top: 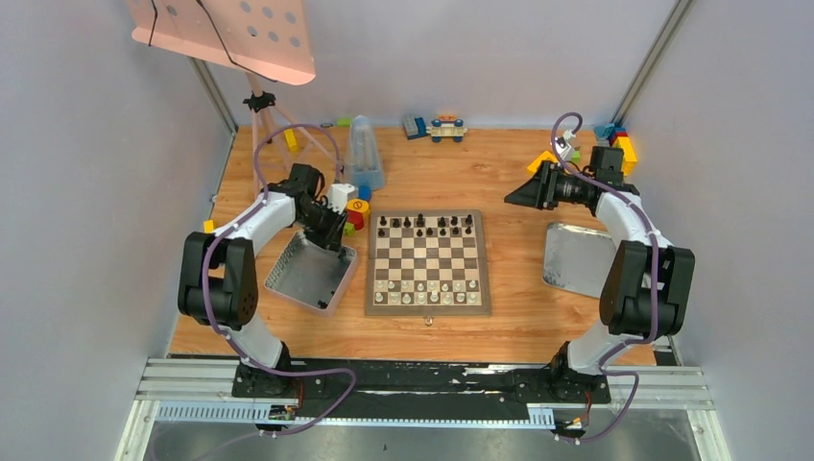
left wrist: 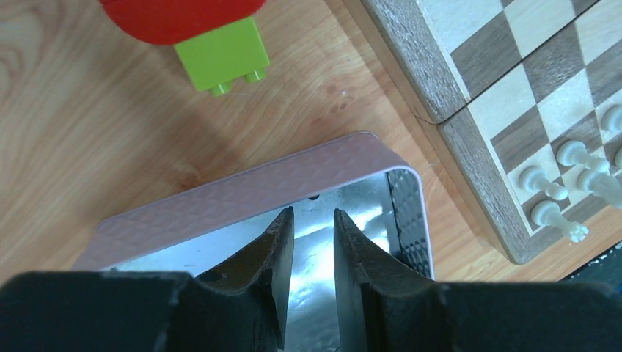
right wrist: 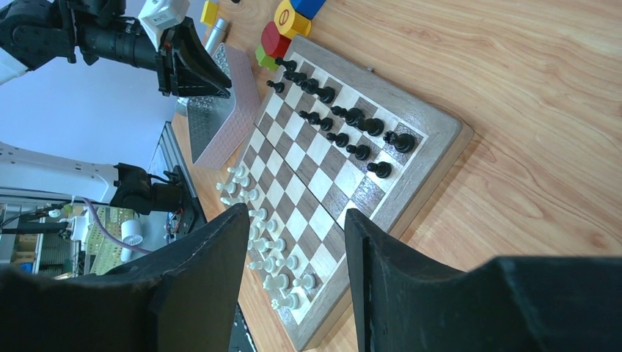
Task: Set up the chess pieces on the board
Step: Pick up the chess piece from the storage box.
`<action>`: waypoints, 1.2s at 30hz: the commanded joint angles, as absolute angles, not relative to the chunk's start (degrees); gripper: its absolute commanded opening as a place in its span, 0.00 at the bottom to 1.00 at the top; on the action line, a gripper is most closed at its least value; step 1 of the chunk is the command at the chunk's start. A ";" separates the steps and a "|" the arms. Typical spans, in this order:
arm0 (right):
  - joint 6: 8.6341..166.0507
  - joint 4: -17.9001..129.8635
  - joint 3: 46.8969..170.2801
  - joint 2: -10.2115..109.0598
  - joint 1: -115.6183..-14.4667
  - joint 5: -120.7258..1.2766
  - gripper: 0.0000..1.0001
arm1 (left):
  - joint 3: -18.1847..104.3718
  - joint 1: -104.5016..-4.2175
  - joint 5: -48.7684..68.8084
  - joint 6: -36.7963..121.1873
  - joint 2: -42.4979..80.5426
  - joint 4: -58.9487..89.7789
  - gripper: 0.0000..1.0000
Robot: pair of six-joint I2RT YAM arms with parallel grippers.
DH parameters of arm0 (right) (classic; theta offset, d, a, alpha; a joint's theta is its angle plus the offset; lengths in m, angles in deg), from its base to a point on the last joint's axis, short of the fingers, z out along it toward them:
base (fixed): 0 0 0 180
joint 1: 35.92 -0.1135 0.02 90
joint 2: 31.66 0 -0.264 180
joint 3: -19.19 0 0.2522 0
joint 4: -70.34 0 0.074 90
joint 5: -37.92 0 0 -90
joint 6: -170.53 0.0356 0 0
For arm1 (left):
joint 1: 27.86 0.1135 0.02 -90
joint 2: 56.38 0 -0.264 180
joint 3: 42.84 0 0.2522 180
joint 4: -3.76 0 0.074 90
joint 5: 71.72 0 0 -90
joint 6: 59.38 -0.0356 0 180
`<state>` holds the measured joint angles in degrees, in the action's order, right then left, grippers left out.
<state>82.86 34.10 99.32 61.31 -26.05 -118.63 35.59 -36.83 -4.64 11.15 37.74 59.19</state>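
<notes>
Left tool (left wrist: 312, 220) hangs over the open pink-walled tin (left wrist: 242, 194), its jaws parted by a narrow gap with nothing seen between them. On the bench (top: 499, 163), the board (top: 427, 308) lies at its 3 o'clock, just beside the tin. Right tool (right wrist: 297, 213) stands about half open and empty, with the board at its 8 o'clock, apart. On the board, black chess pieces (top: 427, 224) line the 12 o'clock rows and white chess pieces (top: 427, 287) the 6 o'clock rows.

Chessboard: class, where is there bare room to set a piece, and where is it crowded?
The middle rows of the chessboard are bare, between the far black pieces and the near white pieces. Bare table separates its right edge from the grey tray. The tin and toy blocks crowd its left edge.
</notes>
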 commanded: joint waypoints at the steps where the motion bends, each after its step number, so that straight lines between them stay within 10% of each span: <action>1: 80.84 33.90 100.45 62.47 -26.25 -118.47 0.51 | 33.78 -38.39 -2.20 15.27 38.71 54.59 0.34; 36: 78.87 33.55 100.34 63.68 -26.25 -119.67 0.51 | 25.51 -41.22 3.25 17.82 36.77 40.49 0.32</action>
<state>80.63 32.92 99.32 62.89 -26.05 -118.15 26.26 -40.99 2.40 16.64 38.40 44.54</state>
